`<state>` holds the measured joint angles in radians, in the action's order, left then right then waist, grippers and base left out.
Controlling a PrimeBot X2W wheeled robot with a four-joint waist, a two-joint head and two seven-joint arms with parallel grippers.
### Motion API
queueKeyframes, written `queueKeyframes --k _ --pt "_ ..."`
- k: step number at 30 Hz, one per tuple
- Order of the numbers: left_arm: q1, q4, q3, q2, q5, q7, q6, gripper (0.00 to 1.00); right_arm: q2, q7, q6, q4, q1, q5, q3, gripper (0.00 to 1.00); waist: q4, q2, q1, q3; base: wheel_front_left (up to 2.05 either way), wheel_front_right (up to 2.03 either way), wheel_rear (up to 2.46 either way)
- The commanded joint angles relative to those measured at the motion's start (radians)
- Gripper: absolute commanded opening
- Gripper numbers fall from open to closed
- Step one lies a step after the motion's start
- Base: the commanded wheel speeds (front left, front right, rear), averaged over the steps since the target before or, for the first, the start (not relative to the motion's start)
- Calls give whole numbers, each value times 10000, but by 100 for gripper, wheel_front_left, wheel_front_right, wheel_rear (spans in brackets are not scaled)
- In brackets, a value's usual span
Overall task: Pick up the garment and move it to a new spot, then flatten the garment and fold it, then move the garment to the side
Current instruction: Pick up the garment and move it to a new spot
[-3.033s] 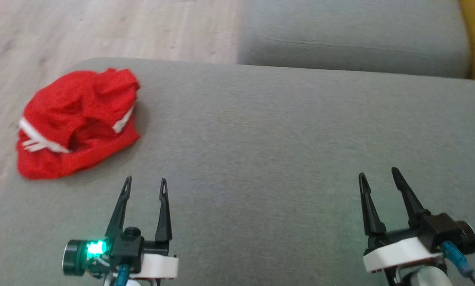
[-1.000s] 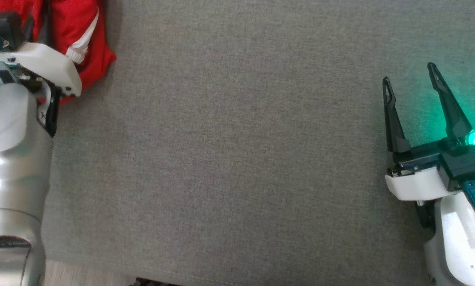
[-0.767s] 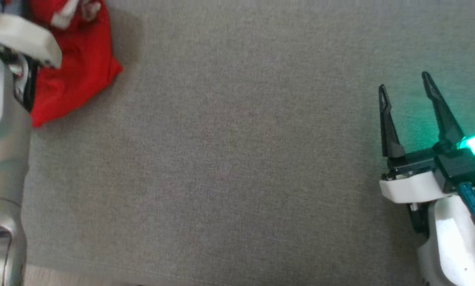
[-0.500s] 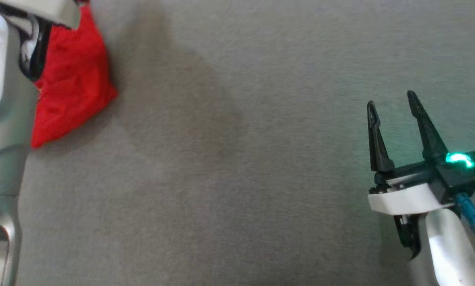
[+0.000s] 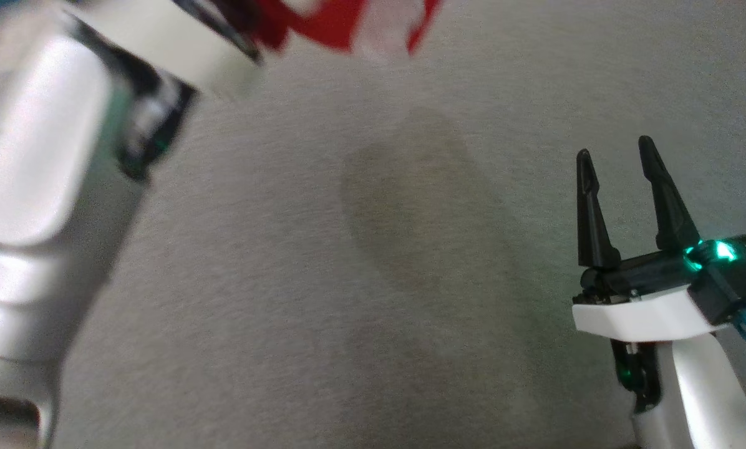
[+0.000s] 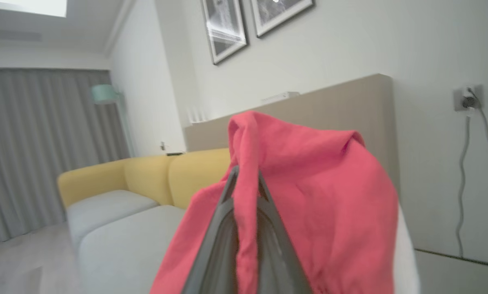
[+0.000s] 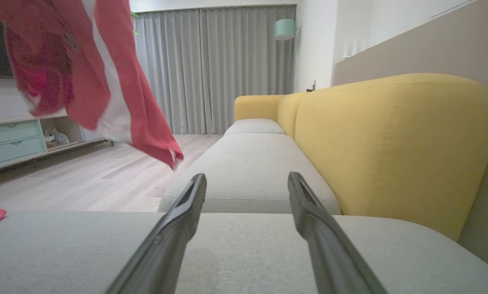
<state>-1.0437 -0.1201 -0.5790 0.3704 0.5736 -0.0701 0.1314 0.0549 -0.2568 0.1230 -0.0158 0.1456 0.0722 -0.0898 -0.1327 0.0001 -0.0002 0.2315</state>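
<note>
Red garment (image 5: pixel 335 28), blurred and edge-cropped, pinched in left hand (image 6: pixel 247 174) (cloth between fingertips); right hand (image 5: pixel 615 149) agape, empty.

The left gripper (image 6: pixel 246 173) pinches a fold of the red garment (image 6: pixel 321 192) between both fingers (image 6: pixel 212 234); behind, a yellow-backed sofa (image 6: pixel 154 173); framed pictures (image 6: pixel 227 30) on the wall.

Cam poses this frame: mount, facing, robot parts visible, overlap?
Head view: on the head, facing down at the grey cushion; blurred left forearm, open right tool, garment edge.
Left wrist view: on the left wrist, facing wall and yellow backrest; left tool shut on garment.
Right wrist view: low over the cushion, facing curtains; own open fingers.
Shared: both wrist views show backrest, curtains, garment.
</note>
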Motion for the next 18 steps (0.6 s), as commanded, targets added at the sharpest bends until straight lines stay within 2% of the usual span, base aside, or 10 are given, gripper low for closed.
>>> queueKeyframes --k 1,4,7,12,13,14,15,18 --pt "31 227 16 226 -240 -20 -47 0 -46 -49 77 -439 7 154 -258 100 -1002 -1 2 166 0 0 0" --pt "640 -239 -919 219 -1218 326 -122 0 -46 -49 77 -553 28 340 -411 100 -1532 -1 2 529 0 0 0" --pt "1239 -1257 -1839 113 -2407 1307 -337 0 -46 -49 77 -616 47 446 -587 100 -1897 -1 2 954 0 0 0" --pt "2047 -3541 -2391 -671 -2692 2785 -565 0 -46 -49 77 -655 19 496 -954 100 -2125 -1 2 1437 0 0 0" --pt "2063 -3892 -2471 -788 -2781 2948 -580 21 -46 -49 77 -662 12 492 -998 100 -2130 -1 2 1485 0 0 0" --pt "2043 -4121 -2461 -896 -2892 3108 -715 97 -46 -49 77 -670 3 488 -1013 100 -2123 -1 2 1506 0 0 0" --pt "2071 -4303 -2334 -1044 -2875 3205 -908 100 -46 -49 77 -671 -22 491 -993 100 -2076 -1 2 1504 0 0 0" --pt "2214 -4370 -1984 -1410 -2844 3305 -1281 100 -47 -49 77 -623 -159 465 -865 100 -1773 -1 2 1331 0 0 0"
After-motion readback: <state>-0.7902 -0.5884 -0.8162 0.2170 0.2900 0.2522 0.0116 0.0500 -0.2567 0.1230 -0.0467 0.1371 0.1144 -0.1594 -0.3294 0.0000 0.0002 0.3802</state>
